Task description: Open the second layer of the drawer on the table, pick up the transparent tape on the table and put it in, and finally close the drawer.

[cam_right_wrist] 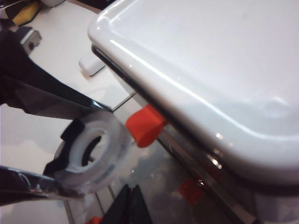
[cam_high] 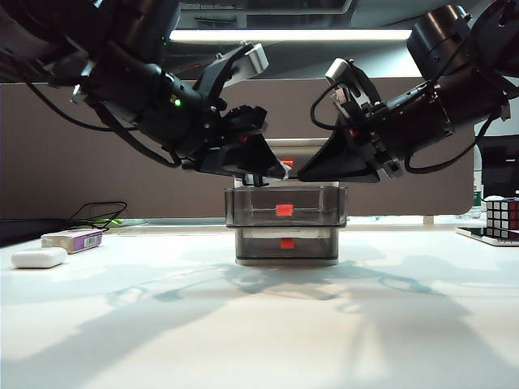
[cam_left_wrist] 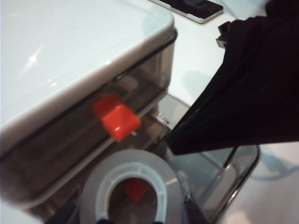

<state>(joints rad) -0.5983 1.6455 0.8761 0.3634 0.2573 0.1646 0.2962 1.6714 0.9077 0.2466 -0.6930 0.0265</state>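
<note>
The drawer cabinet (cam_high: 259, 245) stands mid-table with the second layer (cam_high: 324, 207) pulled out toward the camera, its red-orange tab (cam_high: 284, 210) on the front. My left gripper (cam_high: 253, 168) hovers just above the open tray, shut on the transparent tape (cam_left_wrist: 93, 186). The clear ring with its black cutter clip is also in the right wrist view as the tape (cam_right_wrist: 100, 151), pinched between the left gripper's black fingers (cam_right_wrist: 42, 98) over the smoky tray (cam_left_wrist: 233, 179). My right gripper (cam_right_wrist: 131, 205) is shut and empty, above the tray's right side (cam_high: 312, 172).
A white oblong case (cam_high: 39, 258) and a purple-labelled box (cam_high: 73, 240) lie at the table's far left, with a black cable (cam_high: 97, 212) behind them. A Rubik's cube (cam_high: 503, 217) sits at the right edge. The cabinet's pale top (cam_right_wrist: 210, 60) is close under both arms.
</note>
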